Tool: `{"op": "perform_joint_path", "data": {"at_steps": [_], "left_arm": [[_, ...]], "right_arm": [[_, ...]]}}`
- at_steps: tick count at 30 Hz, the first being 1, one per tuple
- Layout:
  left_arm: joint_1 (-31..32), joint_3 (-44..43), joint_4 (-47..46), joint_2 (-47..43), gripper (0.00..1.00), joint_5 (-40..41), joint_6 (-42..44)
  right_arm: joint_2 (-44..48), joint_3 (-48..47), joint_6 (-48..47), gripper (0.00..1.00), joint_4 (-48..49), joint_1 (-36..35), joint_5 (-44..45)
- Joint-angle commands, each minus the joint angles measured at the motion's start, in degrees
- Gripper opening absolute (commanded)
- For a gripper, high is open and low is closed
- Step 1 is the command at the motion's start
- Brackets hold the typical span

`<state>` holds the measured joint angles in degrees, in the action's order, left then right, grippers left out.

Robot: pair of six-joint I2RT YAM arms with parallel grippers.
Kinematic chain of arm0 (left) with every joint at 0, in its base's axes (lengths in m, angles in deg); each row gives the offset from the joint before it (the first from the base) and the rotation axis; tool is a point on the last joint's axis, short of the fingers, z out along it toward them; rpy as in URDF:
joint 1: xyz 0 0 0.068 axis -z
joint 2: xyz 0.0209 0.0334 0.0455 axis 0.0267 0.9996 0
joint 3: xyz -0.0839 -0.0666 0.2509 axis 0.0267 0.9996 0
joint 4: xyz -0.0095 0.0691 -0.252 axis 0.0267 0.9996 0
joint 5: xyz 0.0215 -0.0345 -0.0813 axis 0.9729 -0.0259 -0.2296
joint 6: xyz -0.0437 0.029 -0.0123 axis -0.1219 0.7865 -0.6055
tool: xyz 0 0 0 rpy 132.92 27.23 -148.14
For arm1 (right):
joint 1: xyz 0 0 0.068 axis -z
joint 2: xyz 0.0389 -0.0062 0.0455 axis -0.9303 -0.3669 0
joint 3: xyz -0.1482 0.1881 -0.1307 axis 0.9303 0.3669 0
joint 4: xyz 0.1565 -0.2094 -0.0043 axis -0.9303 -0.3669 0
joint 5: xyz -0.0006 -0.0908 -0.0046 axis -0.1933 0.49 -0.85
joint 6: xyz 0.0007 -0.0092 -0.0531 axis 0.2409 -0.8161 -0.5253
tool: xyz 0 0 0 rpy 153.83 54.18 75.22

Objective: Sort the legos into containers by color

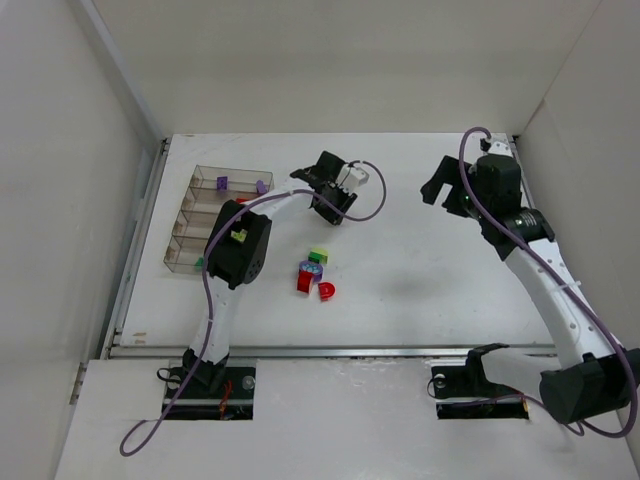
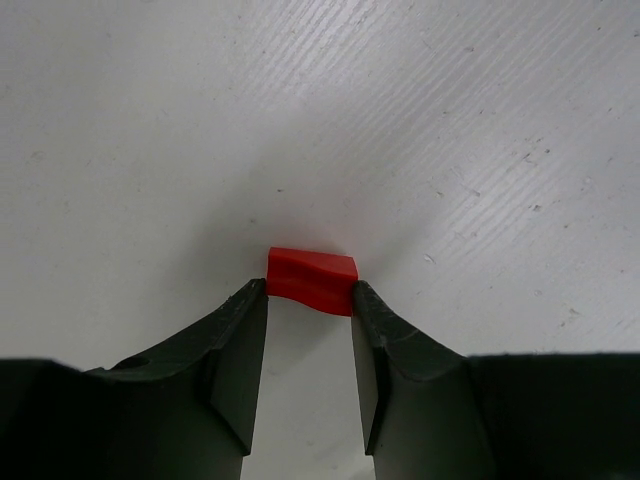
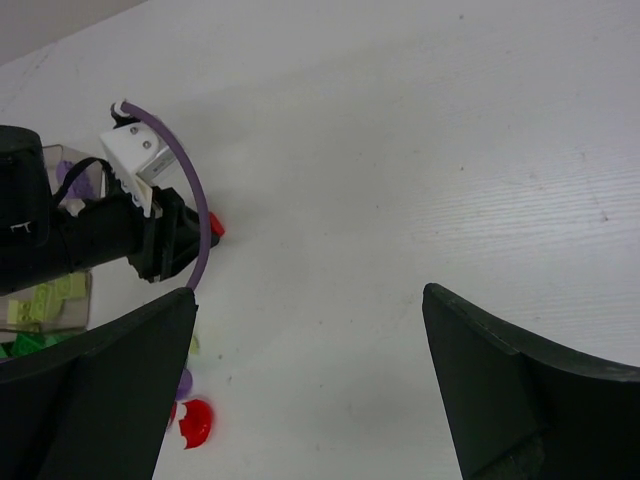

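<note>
— Since the left end effector [image 2: 308, 305] is closed on the red brick [image 2: 311, 279], pinching its two sides right at the fingertips [image 2: 245, 350], what matters most for this carry?

— A firm, steady pinch. Only the very tips grip it, so I'd judge that a quick swing could twist it loose. Lift straight, then travel slowly.

— Where to?

— The organizer box [image 1: 190, 215] lies to that end effector's left, near it. Purple bricks [image 1: 222, 183] sit in the far row and green shows in the nearest one. I cannot tell which row takes red, because the arm covers part of the box from above.

— And the release?

— Come low over the chosen row, centred between its walls, before opening. The rows are narrow, and so small a brick would likely bounce out.

— The other arm?

— The right end effector [image 1: 440, 187] hangs wide open and empty, well apart. A loose cluster [image 1: 315, 275] of bricks lies on the worktop [image 1: 420, 300], to the right of the box.
</note>
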<state>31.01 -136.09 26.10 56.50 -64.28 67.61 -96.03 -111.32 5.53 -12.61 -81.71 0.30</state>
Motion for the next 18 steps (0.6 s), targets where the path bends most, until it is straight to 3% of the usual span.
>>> {"op": "perform_joint_path", "data": {"at_steps": [1, 11, 18], "left_arm": [[0.2, -2.6, 1.4, -4.9, 0.0, 0.3, 0.9], [0.2, -2.6, 0.3, -9.1, 0.0, -2.1, 0.9], [-5.8, -2.6, 0.3, -12.8, 0.0, -5.4, -3.2]], "right_arm": [[2.3, 0.6, 0.9, 1.0, -0.8, -0.3, 3.0], [2.4, -0.3, 1.9, 1.0, -1.4, -0.3, 2.0], [1.1, -2.0, 3.0, 1.0, -0.7, -0.3, 0.7]]}}
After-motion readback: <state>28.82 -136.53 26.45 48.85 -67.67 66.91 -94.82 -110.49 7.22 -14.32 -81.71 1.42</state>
